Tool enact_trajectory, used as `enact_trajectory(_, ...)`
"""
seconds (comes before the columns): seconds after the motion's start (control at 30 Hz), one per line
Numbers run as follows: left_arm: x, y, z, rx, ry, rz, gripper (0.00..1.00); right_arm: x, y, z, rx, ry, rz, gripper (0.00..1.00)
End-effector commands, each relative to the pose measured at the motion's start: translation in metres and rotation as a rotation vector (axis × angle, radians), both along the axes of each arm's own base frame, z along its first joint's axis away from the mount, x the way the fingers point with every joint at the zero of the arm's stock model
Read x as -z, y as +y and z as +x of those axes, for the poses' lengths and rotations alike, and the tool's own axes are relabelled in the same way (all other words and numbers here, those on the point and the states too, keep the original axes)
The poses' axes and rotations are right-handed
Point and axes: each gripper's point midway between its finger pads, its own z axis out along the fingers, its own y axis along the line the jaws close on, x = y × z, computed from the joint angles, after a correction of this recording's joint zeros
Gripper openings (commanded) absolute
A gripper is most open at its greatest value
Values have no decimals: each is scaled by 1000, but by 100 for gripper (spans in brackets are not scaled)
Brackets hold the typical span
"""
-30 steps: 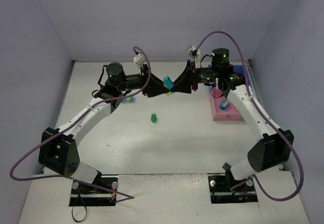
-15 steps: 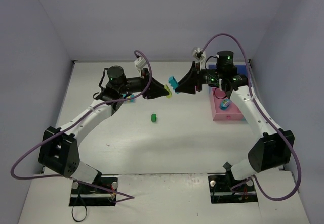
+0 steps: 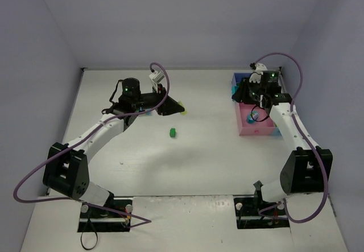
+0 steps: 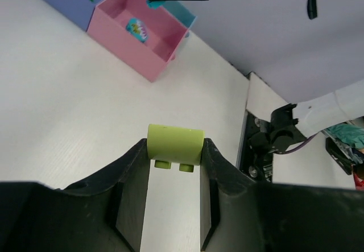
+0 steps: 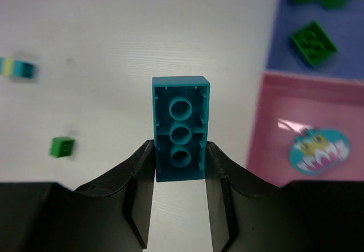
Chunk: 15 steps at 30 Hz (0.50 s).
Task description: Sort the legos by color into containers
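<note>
We are moving the right gripper toward the trays, its fingers clamped on the long sides of a cyan brick. The pink tray is lying just right of these fingers and the blue tray is up and to the right. To do this well, we judge the fingers should be fully past a tray wall before opening. The tray should not be the blue one, which is taking dark green. The light blue tray looks likeliest.

The left gripper is pinching a yellow-green brick, with all the trays well ahead of its fingertips.

We are counting three trays and two held bricks. One dark green brick is loose on the table left of the right fingers, and a blurred cyan-and-yellow stack is farther left. At least two dark green pieces are in the blue tray.
</note>
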Motion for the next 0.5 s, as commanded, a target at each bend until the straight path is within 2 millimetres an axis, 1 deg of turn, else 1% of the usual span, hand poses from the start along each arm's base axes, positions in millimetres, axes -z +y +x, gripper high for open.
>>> enact_trajectory(0.0, -33, 8, 9, -62, -144, 22, 0, 29, -73, 3, 460, 90, -129, 3)
enact_trajectory(0.03, -29, 10, 9, -74, -131, 39, 0, 37, -81, 0, 500, 109, -145, 5)
enact_trajectory(0.07, -31, 10, 11, -82, -136, 43, 0, 42, -84, 0, 520, 121, -150, 11)
enact_trajectory(0.1, -29, 11, 13, -100, -136, 54, 0, 51, -86, 0, 548, 151, -148, 15)
enact_trajectory(0.13, -26, 12, 14, -111, -124, 65, 0, 56, -89, -1, 569, 168, -155, 16)
enact_trajectory(0.17, -26, 13, 16, -118, -126, 68, 0, 64, -97, -2, 612, 188, -184, 17)
enact_trajectory(0.23, -23, 14, 18, -136, -118, 81, 0, 72, -101, -4, 648, 210, -188, 18)
enact_trajectory(0.27, -22, 14, 18, -140, -117, 83, 0, 81, -114, -6, 684, 235, -199, 22)
enact_trajectory(0.3, -22, 14, 18, -140, -117, 83, 0, 85, -116, -6, 691, 245, -199, 27)
enact_trajectory(0.33, -22, 14, 18, -143, -111, 85, 0, 88, -116, -6, 687, 255, -198, 35)
enact_trajectory(0.37, -22, 14, 18, -146, -107, 85, 0, 94, -111, -5, 662, 271, -190, 49)
enact_trajectory(0.4, -23, 14, 19, -149, -100, 81, 0, 93, -108, -2, 647, 272, -181, 53)
enact_trajectory(0.43, -23, 13, 19, -153, -95, 80, 0, 93, -106, -1, 633, 272, -176, 62)
enact_trajectory(0.47, -24, 12, 20, -157, -91, 77, 0, 90, -104, 1, 619, 264, -171, 65)
